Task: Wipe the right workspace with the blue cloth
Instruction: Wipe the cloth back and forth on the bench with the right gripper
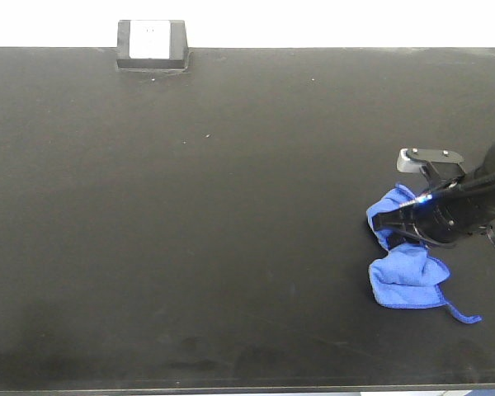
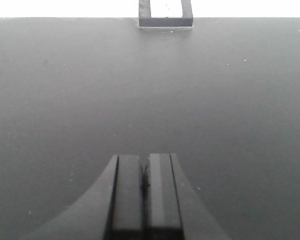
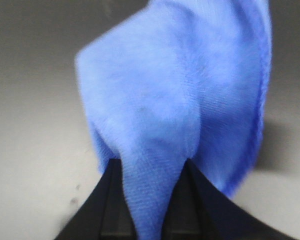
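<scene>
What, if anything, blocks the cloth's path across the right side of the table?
Nothing visible. The right gripper pinches the blue cloth, and the table around it is bare. The only other item, a small box, sits at the back edge, left side.

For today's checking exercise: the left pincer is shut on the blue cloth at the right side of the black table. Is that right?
No: the right pincer is shut on the blue cloth, as the right wrist view shows; the left pincer is shut on nothing.
</scene>
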